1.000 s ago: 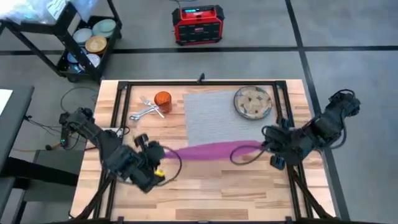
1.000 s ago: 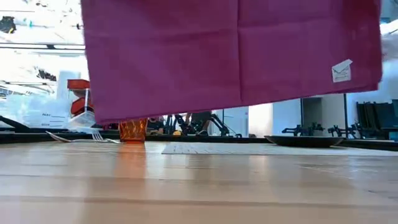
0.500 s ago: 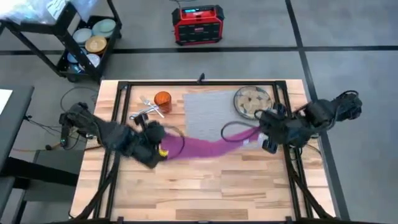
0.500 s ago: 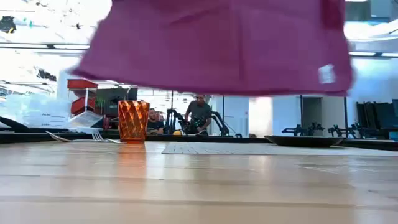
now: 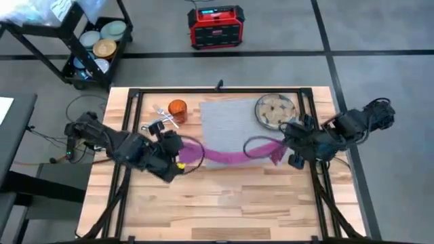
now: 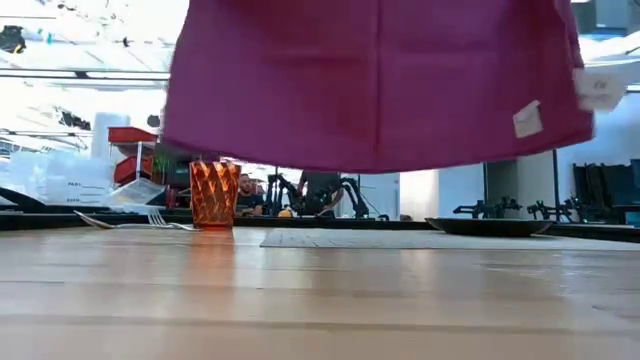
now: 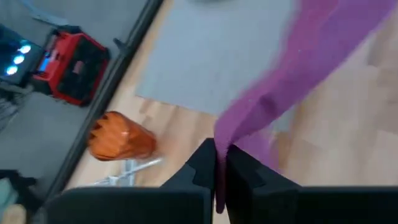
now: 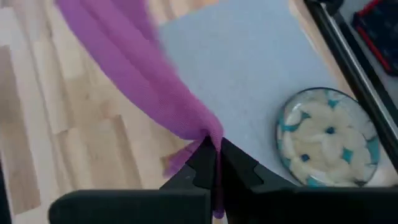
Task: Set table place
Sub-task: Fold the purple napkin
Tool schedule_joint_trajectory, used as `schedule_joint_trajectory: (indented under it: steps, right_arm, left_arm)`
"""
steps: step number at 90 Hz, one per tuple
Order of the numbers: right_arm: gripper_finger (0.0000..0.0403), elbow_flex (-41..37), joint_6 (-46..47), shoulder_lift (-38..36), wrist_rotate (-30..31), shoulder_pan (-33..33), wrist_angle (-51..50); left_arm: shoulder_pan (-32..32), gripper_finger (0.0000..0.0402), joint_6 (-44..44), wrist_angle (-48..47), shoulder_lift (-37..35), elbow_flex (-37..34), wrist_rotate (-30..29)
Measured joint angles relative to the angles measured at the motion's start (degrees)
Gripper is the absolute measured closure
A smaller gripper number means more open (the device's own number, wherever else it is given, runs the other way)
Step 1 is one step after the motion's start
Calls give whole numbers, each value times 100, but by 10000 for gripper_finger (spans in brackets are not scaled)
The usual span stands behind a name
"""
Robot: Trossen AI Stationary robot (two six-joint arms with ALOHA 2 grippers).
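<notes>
**Napkin held between both grippers, clear of the table**

Napkin (image 5: 227, 154): magenta, strung between the two grippers above the table (image 5: 224, 210), roughly over the mat's near edge. Sags in the middle. Low view shows it hanging as a wide sheet, lower hem clear of the tabletop, white tag near its right side.

Left gripper (image 7: 219, 163): clamped on the napkin's left corner, cloth pinched between the fingers and trailing away from them toward the mat. Sits over the table's left half, just near-side of the cutlery.

Right gripper (image 8: 216, 154): clamped on the napkin's other corner, cloth bunched at the fingertips. Sits near the table's right edge, just near-side of the plate.

Mat (image 5: 234, 125): grey, flat on the table's far half, centred.

Plate (image 5: 275, 110): on the mat's far right corner, overhanging it slightly.

Cup (image 5: 177, 108): orange, upright, left of the mat near the far edge.

Cutlery (image 5: 158, 120): loose pile just left of the cup; individual pieces can't be told apart.
</notes>
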Motion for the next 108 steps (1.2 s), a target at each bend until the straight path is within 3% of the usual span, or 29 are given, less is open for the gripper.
schedule_joint_trajectory:
  steps: [9,19,34,49,59,67,92,101,108]
  right_arm:
    - [403,0,-55,-56,-223,-92,243]
    - [403,0,89,-37,-323,251,399]
    - [403,0,252,30,-114,634,295]
    - [403,0,-101,-18,24,92,31]
    - [403,-2,-356,-103,-294,-353,132]
    - [403,-2,-364,-99,-511,-353,291]
    - [403,-2,131,162,-571,730,708]
    - [403,-2,95,206,-588,729,564]
    - [403,-2,-113,203,-584,450,367]
  left_arm:
    - [131,401,59,-1,0,0,193]
    - [-148,401,-256,145,15,2,340]
    - [-607,401,-630,308,22,4,99]
    - [-192,401,-224,12,-84,-37,-101]
    - [257,401,83,1,-201,22,-63]
    - [316,401,24,42,-264,17,126]
    - [-794,401,-827,1022,-149,31,319]
    - [-914,401,-842,1055,-166,50,144]
    - [-802,401,-966,401,-201,52,19]
